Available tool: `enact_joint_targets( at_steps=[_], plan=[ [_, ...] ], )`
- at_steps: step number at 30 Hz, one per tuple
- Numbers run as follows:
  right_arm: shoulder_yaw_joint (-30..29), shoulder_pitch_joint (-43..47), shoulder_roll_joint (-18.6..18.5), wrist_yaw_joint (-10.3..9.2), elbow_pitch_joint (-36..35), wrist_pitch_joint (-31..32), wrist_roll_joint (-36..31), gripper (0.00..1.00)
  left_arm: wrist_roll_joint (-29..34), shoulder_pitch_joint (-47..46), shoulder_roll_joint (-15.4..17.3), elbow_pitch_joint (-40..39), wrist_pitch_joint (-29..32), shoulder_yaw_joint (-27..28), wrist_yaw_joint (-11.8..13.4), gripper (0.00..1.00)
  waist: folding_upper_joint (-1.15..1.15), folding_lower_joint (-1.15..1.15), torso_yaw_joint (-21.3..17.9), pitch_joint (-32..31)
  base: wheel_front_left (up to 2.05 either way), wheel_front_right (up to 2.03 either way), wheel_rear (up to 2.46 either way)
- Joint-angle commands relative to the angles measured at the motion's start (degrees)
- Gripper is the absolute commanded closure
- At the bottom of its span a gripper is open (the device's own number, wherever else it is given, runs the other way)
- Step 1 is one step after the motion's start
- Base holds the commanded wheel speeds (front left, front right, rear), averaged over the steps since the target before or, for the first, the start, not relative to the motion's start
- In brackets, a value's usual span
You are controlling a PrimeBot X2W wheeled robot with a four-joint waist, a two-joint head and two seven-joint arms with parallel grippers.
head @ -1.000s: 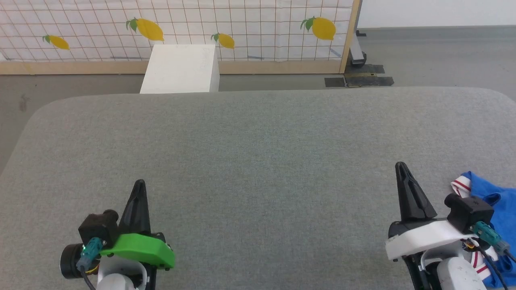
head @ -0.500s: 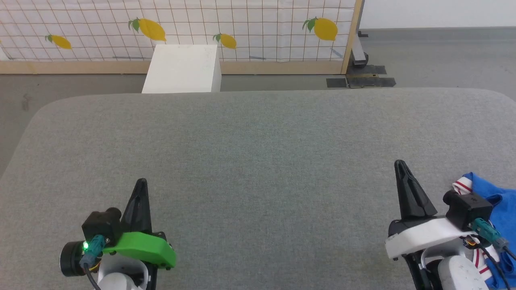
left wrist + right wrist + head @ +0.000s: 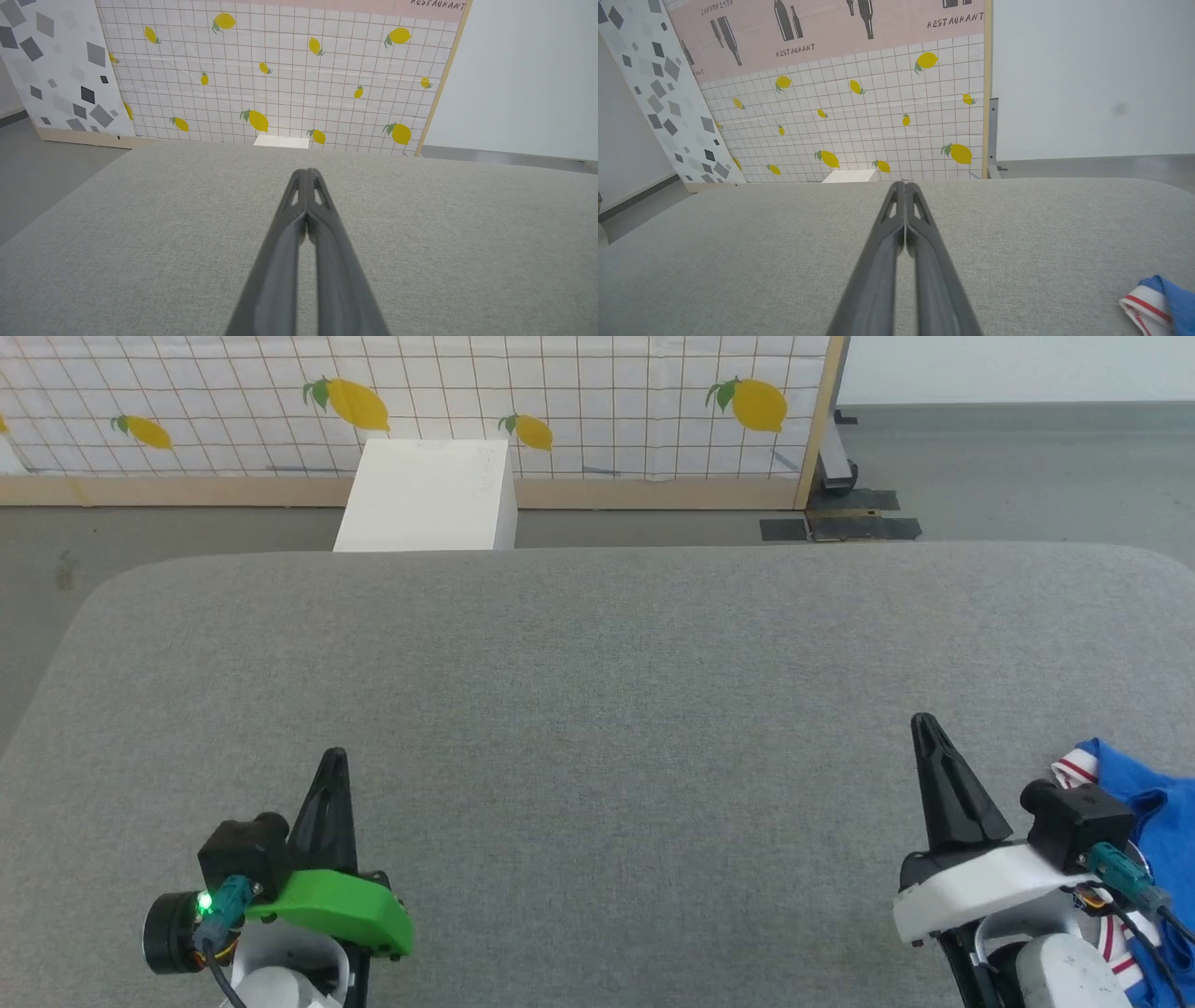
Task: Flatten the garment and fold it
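Barely anything changed: our head camera nudged, that's it. Our left gripper (image 3: 332,756) and right gripper (image 3: 924,721) sit with jaws pinched together, empty. The garment (image 3: 1146,803) lies bunched just right of the right gripper, so we've 0 flattening done.

Left gripper (image 3: 334,761) and right gripper (image 3: 924,726) both have their fingers pressed together, empty, pointing forward, well apart from each other.

Blue garment (image 3: 1144,803), red-striped trim; grey table (image 3: 597,691).
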Motion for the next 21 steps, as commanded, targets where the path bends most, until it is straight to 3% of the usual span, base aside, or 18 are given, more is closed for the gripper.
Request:
enact_joint_targets(
  at_steps=[1,21],
  plan=[
    [-0.1,0.9,0.0,-0.03,-0.6,0.2,-0.7,1.0,1.1,0.8,-0.3,-0.5,0.3,0.3,-0.3,1.0,0.0,0.0,0.0,0.0,0.0,0.0,0.0],
    [-0.4,1.8,0.0,-0.04,-2.7,2.7,-3.3,1.0,3.6,1.4,-1.0,-2.4,2.8,0.7,-0.5,1.0,0.0,0.0,0.5,-0.1,0.0,0.0,0.0]
  ],
)
